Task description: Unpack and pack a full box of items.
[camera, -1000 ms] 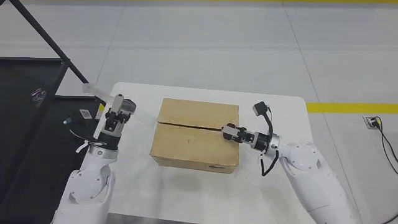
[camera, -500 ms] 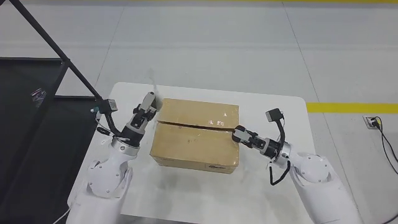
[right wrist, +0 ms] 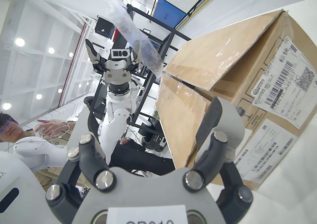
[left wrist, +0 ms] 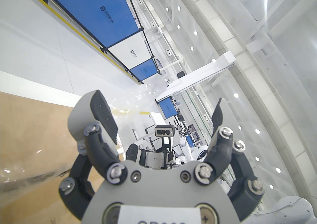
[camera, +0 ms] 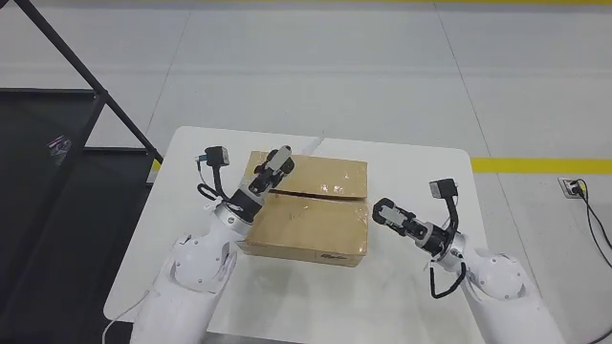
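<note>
The seam [camera: 320,195] of the box [camera: 304,229] runs arm to arm: left fingers [left wrist: 104,113], spread wide, hang over its left end; right fingers [right wrist: 213,121], wide too, sit just off its right end.

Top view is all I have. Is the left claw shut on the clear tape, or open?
Observer: Open. The left wrist view shows the left claw with fingers apart, nothing between them.
Operator: So where is the tape?
Observer: The right wrist view shows the clear tape against one finger of that claw, running down to the box corner.
Operator: Flaps flat?
Observer: No, one flap is raised there, with a gap under it.
</note>
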